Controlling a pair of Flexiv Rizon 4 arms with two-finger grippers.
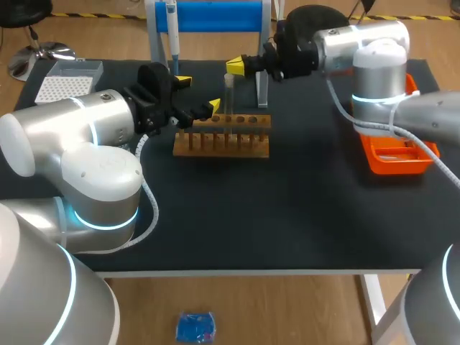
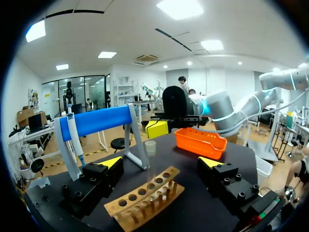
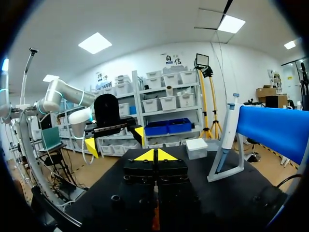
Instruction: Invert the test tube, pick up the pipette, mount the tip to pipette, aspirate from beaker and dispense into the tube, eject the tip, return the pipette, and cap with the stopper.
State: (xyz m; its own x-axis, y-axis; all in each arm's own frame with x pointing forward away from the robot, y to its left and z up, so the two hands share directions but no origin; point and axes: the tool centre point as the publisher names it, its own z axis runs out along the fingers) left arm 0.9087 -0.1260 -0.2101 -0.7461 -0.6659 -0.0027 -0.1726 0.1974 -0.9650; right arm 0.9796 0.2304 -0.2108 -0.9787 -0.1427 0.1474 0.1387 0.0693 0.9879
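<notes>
A clear test tube (image 1: 228, 93) stands upright in the wooden rack (image 1: 221, 138); the left wrist view shows the same test tube (image 2: 150, 153) and rack (image 2: 145, 197). My right gripper (image 1: 236, 66) hovers just behind the tube's top, fingers shut with nothing seen between them. Its yellow tips meet in the right wrist view (image 3: 155, 155). My left gripper (image 1: 198, 93) is open at the rack's left end, its fingers (image 2: 112, 162) above the rack. The pipette (image 1: 172, 27) (image 3: 227, 137) hangs on the blue stand (image 1: 215, 16), just behind my left gripper.
A white tip box (image 1: 68, 79) sits at the table's back left. An orange tray (image 1: 399, 152) lies at the right, under my right arm. The stand's legs (image 1: 262, 86) rise just behind the rack.
</notes>
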